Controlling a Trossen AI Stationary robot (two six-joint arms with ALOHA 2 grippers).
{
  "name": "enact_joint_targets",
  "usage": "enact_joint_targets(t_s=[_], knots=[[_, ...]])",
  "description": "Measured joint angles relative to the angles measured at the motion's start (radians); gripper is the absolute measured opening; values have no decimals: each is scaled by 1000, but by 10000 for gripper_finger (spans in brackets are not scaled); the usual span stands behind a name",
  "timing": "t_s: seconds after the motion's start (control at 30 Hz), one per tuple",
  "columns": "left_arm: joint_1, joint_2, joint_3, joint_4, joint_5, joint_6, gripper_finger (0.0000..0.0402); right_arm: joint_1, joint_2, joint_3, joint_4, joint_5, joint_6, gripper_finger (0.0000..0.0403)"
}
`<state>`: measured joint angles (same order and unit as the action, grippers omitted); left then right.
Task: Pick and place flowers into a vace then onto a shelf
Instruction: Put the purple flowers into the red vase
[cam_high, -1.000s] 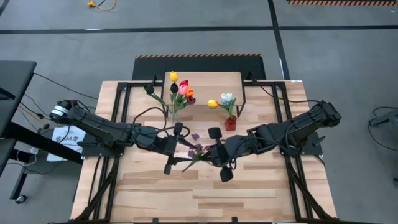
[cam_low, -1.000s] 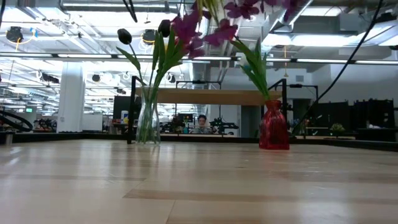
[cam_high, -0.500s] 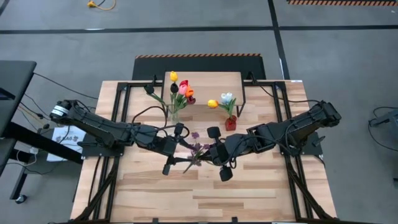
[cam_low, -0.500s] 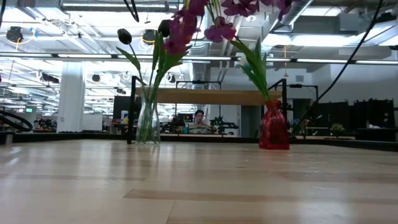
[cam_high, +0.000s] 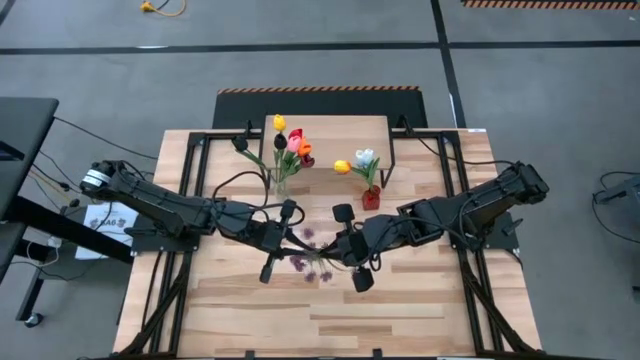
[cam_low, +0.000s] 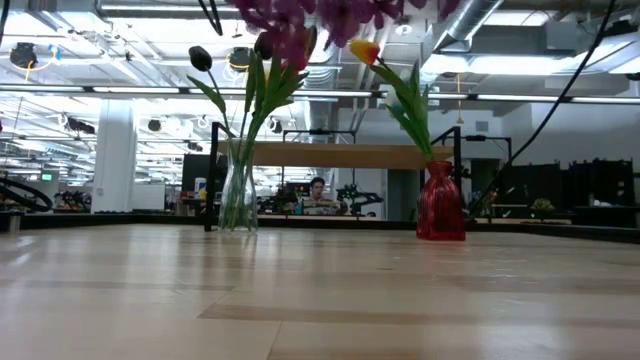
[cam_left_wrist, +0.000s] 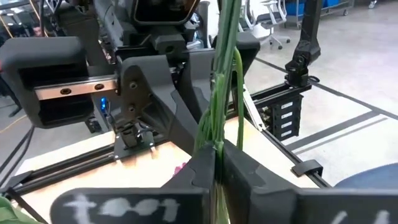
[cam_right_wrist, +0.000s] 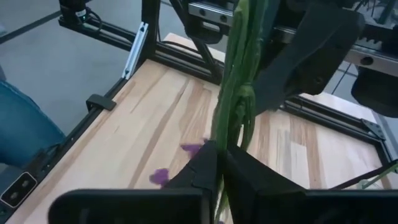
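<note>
Just in front of the red vase (cam_high: 371, 198), both the left gripper (cam_high: 283, 246) and right gripper (cam_high: 345, 250) are clamped on the purple sprig (cam_high: 308, 252), held above the table. Looks like a handover; next, one must let go.

Your high view looks straight down on the whole table (cam_high: 330, 310). Your low view sits at tabletop height, facing level across it into the room. Each wrist view looks close along its own fingers. High and low views share the red vase (cam_high: 371, 199) (cam_low: 440, 203) and shelf (cam_high: 330, 128) (cam_low: 340, 155).
</note>
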<state>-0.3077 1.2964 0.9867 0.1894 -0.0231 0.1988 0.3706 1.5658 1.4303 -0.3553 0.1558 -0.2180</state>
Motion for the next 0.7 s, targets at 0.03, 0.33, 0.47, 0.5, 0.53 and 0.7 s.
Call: enact_joint_targets(t_s=[0.03, 0.33, 0.47, 0.5, 0.53, 0.7], knots=[[0, 0, 0, -1, 0, 1, 3, 0, 0, 0, 0, 0, 0, 21], [0, 0, 0, -49, -14, 9, 1, 2, 0, 0, -4, 33, 21, 83], [-14, -20, 0, -97, -76, 59, 1, 5, 0, 0, -21, 32, 34, 121], [-22, -29, 0, -114, -105, 75, 1, 8, 0, 0, -30, 33, 34, 131], [-28, -41, 0, -132, -132, 90, 1, 9, 0, 0, -36, 33, 34, 140], [-68, -97, 0, -204, -290, 193, 0, 23, -8, 14, -34, 33, 35, 176]])
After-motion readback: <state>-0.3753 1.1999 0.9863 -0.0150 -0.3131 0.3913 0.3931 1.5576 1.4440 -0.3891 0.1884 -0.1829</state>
